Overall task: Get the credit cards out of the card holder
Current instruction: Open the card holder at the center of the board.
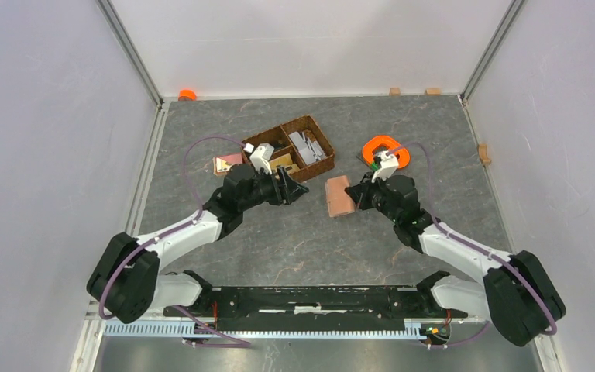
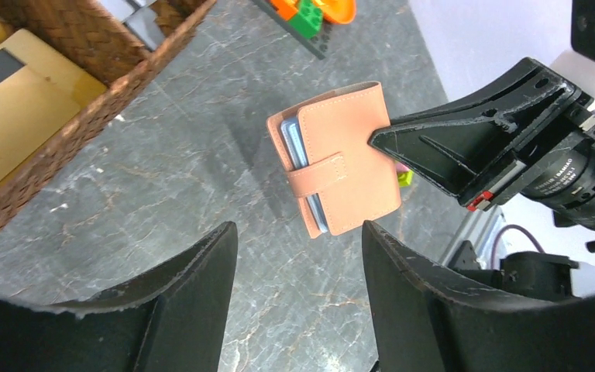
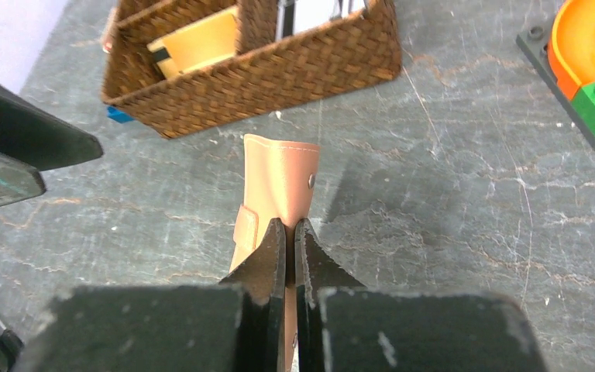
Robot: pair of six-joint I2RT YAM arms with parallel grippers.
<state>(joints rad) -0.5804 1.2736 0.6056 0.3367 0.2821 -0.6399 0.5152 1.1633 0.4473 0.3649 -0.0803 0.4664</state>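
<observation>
The tan-pink card holder [image 1: 339,196] is held up off the table by my right gripper [image 1: 359,191], which is shut on its edge; the wrist view shows the jaws pinching the leather [image 3: 279,186]. In the left wrist view the card holder [image 2: 346,157] is closed, its snap tab across the front, and the blue edges of the credit cards [image 2: 297,149] show at its open side. My left gripper [image 1: 298,188] is open and empty, pointing at the holder from the left with a gap between them; its fingers [image 2: 194,287] frame bare table.
A dark brown wicker basket [image 1: 315,144] with compartments stands behind the left gripper. A pink-and-white square piece [image 1: 225,164] lies left of it. An orange ring with toy bricks [image 1: 386,147] sits behind the right gripper. A small orange object [image 1: 187,94] lies at the back wall.
</observation>
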